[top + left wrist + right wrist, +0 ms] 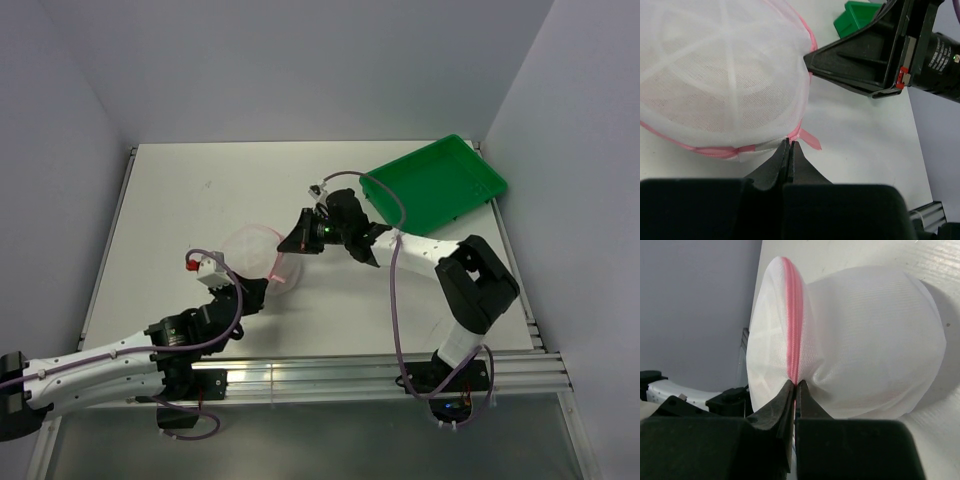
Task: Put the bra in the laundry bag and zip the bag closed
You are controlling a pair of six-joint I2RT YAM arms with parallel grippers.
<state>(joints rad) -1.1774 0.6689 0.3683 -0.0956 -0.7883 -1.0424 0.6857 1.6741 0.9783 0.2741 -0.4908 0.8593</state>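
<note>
The laundry bag (252,250), a rounded white mesh pouch with a pink zipper rim (794,315), lies mid-table between my grippers. It fills the left wrist view (725,75) and the right wrist view (865,340). A pale beige shape shows faintly through the mesh; the bra is not plainly visible. My left gripper (268,286) is shut on the bag's pink rim beside a pink tab (809,138), at the bag's near side. My right gripper (283,244) is shut on the pink zipper line at the bag's right side; its black fingers (860,60) show in the left wrist view.
A green plastic tray (435,180) sits at the back right corner and peeks into the left wrist view (855,15). The left arm (670,390) shows behind the bag in the right wrist view. Grey walls enclose the white table (180,200).
</note>
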